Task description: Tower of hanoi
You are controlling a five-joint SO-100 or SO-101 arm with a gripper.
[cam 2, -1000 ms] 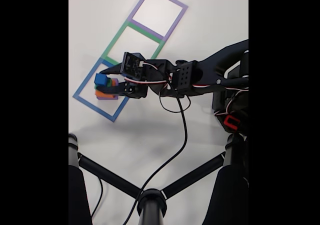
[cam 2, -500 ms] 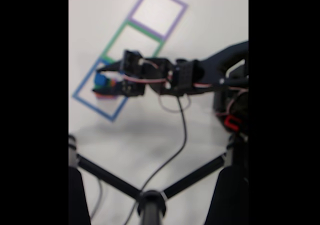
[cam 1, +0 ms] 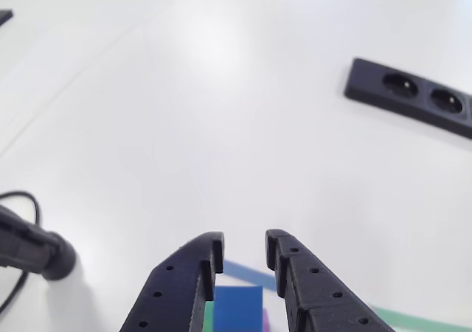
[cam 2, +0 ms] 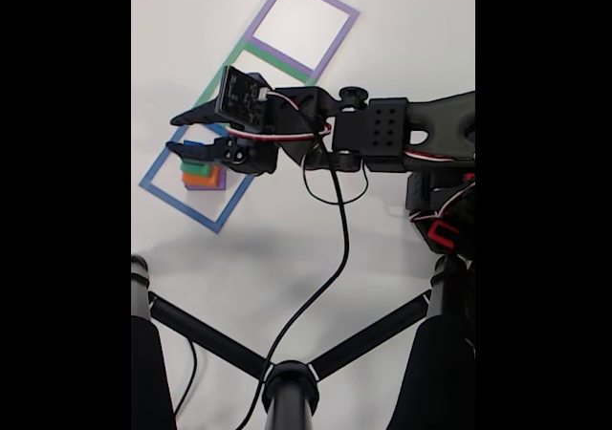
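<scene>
In the fixed view the tower of hanoi (cam 2: pixel 200 175) stands inside the blue tape square (cam 2: pixel 180 207). It is stacked purple, orange, green, with the blue cube (cam 2: pixel 199 151) on top, partly behind my lower finger. My gripper (cam 2: pixel 171 134) hovers open just above and to the left of the stack, with nothing between its fingers. In the other view the gripper (cam 1: pixel 245 245) enters from the bottom edge. The blue cube (cam 1: pixel 237 306) shows below the gap, with slivers of green and purple beside it.
A green tape square (cam 2: pixel 218 78) and a purple one (cam 2: pixel 337 40) continue up and to the right of the blue one. A black cable (cam 2: pixel 339 258) hangs from the arm over black stand legs (cam 2: pixel 287 382). A black socket strip (cam 1: pixel 413 96) lies far right.
The gripper has risen from around the blue cube to above the stack. The cube has stayed on top of the stack.
</scene>
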